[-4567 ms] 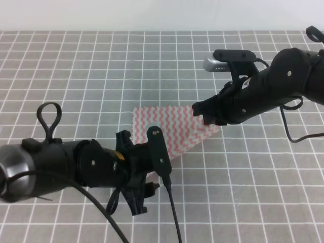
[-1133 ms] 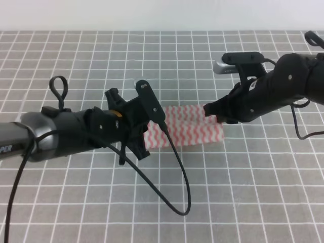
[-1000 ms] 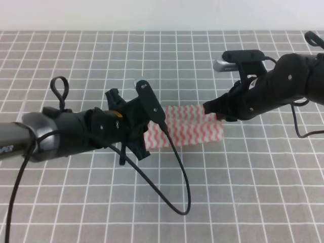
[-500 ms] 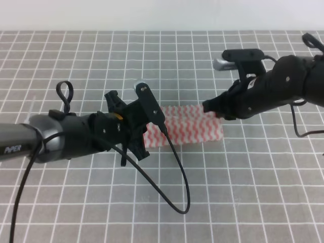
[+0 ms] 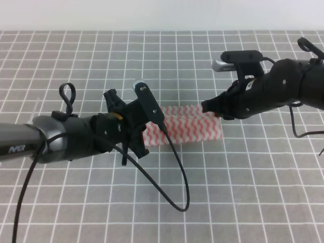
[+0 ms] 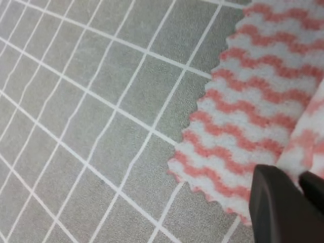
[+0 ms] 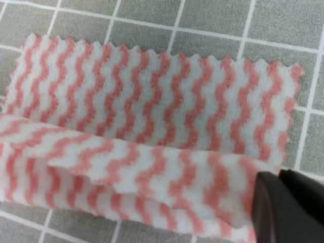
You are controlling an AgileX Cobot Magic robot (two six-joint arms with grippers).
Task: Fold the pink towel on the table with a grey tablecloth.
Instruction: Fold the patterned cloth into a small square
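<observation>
The pink towel [image 5: 186, 126] lies on the table with a grey tablecloth [image 5: 243, 192] as a narrow strip, doubled over lengthwise. My left gripper [image 5: 143, 142] is at the strip's left end. In the left wrist view its fingers [image 6: 276, 202] are pressed together over the towel [image 6: 243, 101], with a raised fold running into them. My right gripper [image 5: 208, 108] sits at the strip's far right corner. The right wrist view shows the towel's upper layer [image 7: 152, 167] lying over the lower one and running into the closed right gripper [image 7: 278, 182].
A black cable [image 5: 177, 192] loops from the left arm across the cloth in front of the towel. Another cable [image 5: 296, 129] hangs in front of the right arm. The white wall [image 5: 152, 15] borders the table's far edge.
Since 4.6 s ago the towel's near edge was carried over, turning the spread cloth into a strip. In the last second the left arm eased left and the right gripper hardly moved.
</observation>
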